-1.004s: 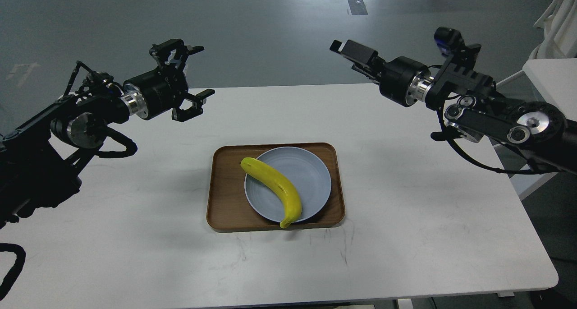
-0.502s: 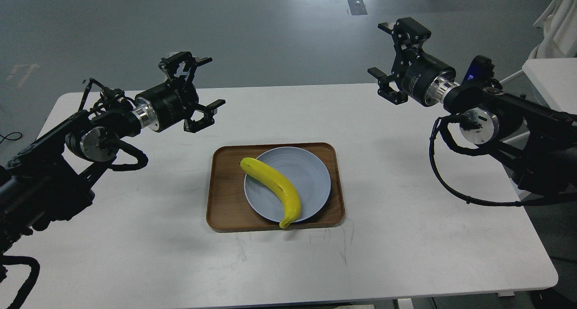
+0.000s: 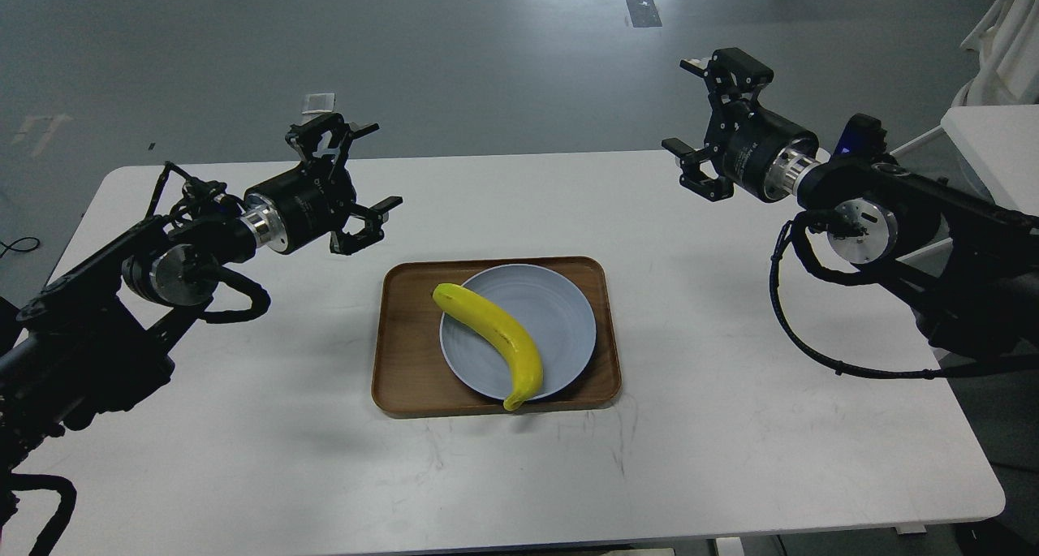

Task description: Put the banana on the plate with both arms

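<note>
The yellow banana (image 3: 491, 338) lies across the left half of the pale blue plate (image 3: 560, 312), its ends reaching over the rim. The plate sits on a brown wooden tray (image 3: 406, 353) in the middle of the white table. My left gripper (image 3: 364, 168) is open and empty, held in the air up and to the left of the tray. My right gripper (image 3: 688, 105) is open and empty, held in the air above the table's far edge, up and to the right of the tray.
The white table (image 3: 730, 426) carries only the tray. A second white table (image 3: 994, 146) stands at the far right, with a white frame (image 3: 1006, 45) behind it. Grey floor lies beyond the table's far edge.
My right arm swung around, its gripper rotating into an open claw facing left, then sank slightly. My left gripper moved a little right and down. The banana, plate and tray have not moved.
</note>
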